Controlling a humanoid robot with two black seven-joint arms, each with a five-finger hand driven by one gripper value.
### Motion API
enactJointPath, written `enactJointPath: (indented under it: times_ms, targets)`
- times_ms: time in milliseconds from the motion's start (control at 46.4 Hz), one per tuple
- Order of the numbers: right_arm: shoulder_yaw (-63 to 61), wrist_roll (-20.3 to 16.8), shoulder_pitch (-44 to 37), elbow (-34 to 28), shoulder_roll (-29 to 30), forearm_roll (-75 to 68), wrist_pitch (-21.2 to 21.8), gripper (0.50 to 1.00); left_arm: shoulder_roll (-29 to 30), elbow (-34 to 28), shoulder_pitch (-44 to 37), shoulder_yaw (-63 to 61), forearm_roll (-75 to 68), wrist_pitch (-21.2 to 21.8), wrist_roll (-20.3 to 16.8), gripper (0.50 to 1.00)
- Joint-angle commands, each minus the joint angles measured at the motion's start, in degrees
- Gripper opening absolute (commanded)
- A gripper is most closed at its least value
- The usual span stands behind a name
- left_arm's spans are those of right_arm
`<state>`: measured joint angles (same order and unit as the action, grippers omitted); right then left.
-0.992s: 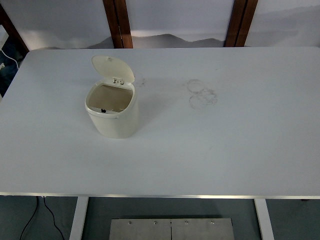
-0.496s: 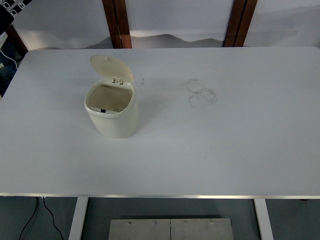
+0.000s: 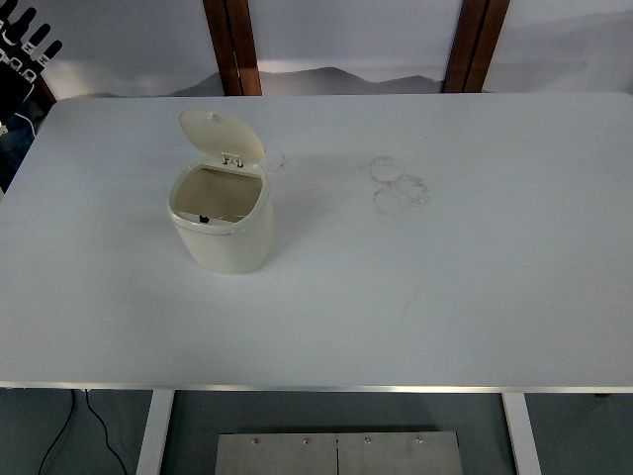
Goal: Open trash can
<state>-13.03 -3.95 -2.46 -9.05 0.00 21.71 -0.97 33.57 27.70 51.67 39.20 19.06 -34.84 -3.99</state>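
Note:
A small cream trash can (image 3: 226,236) stands on the white table (image 3: 415,297), left of the middle. Its flip lid (image 3: 222,135) is tilted up and back on its hinge, so the hollow inside shows. My left hand (image 3: 27,43) shows in the far top-left corner, off the table's edge and well away from the can. Its dark fingers (image 3: 45,45) with pale bands behind the tips are spread and hold nothing. The right arm does not show.
Faint ring marks (image 3: 398,184) stain the tabletop right of the can. Wooden posts (image 3: 233,45) stand behind the table's far edge. A cable (image 3: 69,426) hangs below the near left edge, and a metal plate (image 3: 336,453) lies under the front.
My left hand has come further into the top-left corner, where a moment ago less of it showed. The can and its raised lid have stayed put.

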Motion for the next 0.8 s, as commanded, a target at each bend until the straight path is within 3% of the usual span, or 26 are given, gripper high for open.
enactJointPath:
  times_ms: [0,776]
  targets:
    - [0.0,0.0,0.0,0.0,0.0,0.0,0.0,0.995,0.0,0.0,-1.5,0.3,1.3,0.1,-0.1,1.0]
    - [0.0,0.3,0.0,-0.1,0.0,0.0,0.0,0.995,-0.1,0.0,-5.2,0.4,3.9,1.7,-0.1,1.0]
